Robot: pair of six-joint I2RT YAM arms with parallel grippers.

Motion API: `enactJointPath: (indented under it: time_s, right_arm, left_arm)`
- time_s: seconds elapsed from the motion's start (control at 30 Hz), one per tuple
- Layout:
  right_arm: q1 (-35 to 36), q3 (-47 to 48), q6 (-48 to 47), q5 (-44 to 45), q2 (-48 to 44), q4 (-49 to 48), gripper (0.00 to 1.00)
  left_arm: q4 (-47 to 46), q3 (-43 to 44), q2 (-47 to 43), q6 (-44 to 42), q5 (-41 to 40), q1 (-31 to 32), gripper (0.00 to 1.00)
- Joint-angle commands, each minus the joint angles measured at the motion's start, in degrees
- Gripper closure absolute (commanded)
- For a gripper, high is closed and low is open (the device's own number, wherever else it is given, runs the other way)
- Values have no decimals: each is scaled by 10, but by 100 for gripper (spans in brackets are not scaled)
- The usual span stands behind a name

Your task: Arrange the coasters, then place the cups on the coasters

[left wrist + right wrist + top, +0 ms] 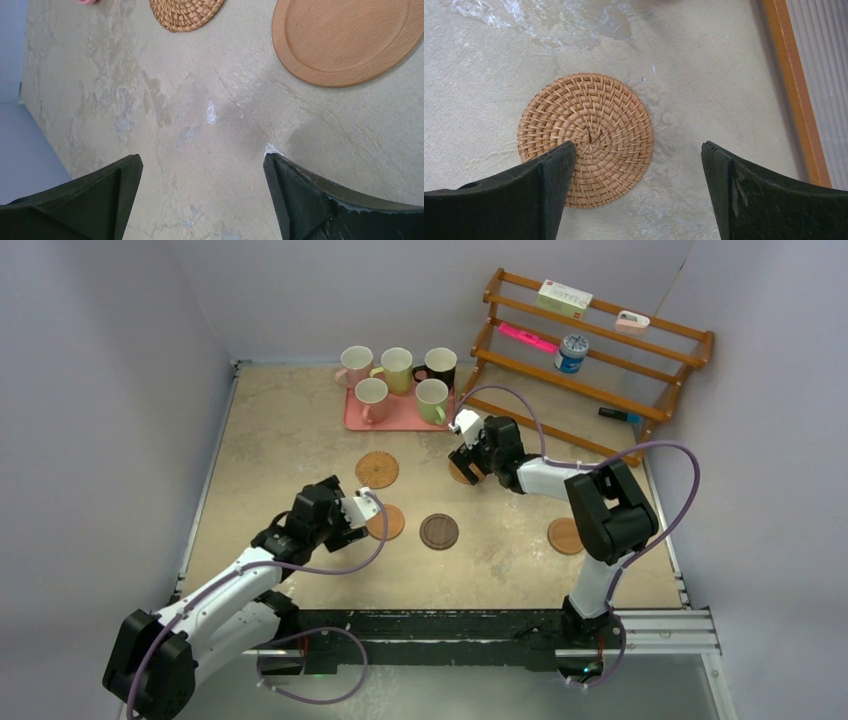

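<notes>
Several coasters lie apart on the table: a woven one [377, 469], a wooden one [390, 524] by my left gripper [366, 508], a dark brown one [439, 531], another wooden one [566, 535], and a woven one [461, 474] half hidden under my right gripper [466, 454]. Several cups, among them pink [355, 365], yellow [396, 369] and black [439, 367], stand on the pink tray [396, 421]. My left gripper [201, 159] is open over bare table, short of the woven coaster [186, 12] and wooden coaster [345, 37]. My right gripper [638, 146] is open, its left finger over the woven coaster [591, 125].
A wooden rack [590, 360] stands at the back right with a box [563, 298], a blue-and-white can [571, 353] and a pink marker [528, 338]. Its orange rail [796, 90] runs close to my right gripper. Grey walls close in the table's left, back and right.
</notes>
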State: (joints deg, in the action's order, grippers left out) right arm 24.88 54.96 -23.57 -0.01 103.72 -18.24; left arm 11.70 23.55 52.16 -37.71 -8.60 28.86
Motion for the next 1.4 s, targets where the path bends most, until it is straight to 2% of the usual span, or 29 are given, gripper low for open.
enactJointPath:
  time_s: [0.0,0.23,0.4,0.53,0.77,0.93,1.17,1.3,1.37]
  right_arm:
    - [7,-6,-8,-15,-18,35,2]
    - [12,-8,-7,-2,-27,32,2]
    - [12,12,-4,8,-66,42,2]
    - [12,35,-4,8,-97,65,2]
    - [12,28,-5,23,-154,93,2]
    - [12,7,-5,23,-205,106,2]
    - [12,-5,2,-17,-269,135,2]
    - [12,-4,6,-38,-285,140,2]
    - [13,-3,9,-46,-287,138,2]
  left_arm:
    - [4,34,-3,5,25,-4,0]
    - [-28,71,47,19,76,-4,0]
    - [-67,106,95,28,137,-3,0]
    - [-63,149,146,35,174,6,0]
    - [-100,153,239,28,117,89,0]
    - [-133,142,295,25,71,109,0]
    - [-91,95,274,15,12,101,0]
    - [-30,69,235,20,65,32,0]
    - [-28,42,209,1,45,14,0]
